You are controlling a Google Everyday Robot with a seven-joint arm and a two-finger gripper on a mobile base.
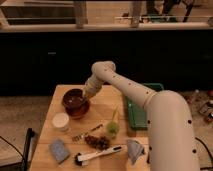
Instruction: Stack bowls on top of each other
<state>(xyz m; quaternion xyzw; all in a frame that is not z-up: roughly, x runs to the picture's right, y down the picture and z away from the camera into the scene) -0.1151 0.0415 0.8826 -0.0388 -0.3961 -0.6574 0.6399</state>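
The dark maroon bowl (73, 98) sits inside the orange bowl (80, 111), whose rim shows below and to its right, at the back left of the wooden table (102, 107). My gripper (89, 95) is at the maroon bowl's right rim, reaching down from the white arm (130, 90). I cannot tell whether it holds the rim.
A white lidded tub (61, 121) stands just in front of the bowls. A green tray (135, 116) is at the right, partly behind my arm. A fork (86, 133), grapes (97, 142), a green fruit (112, 130), a blue sponge (59, 150), a brush (98, 155) and a grey cloth (133, 150) lie along the front.
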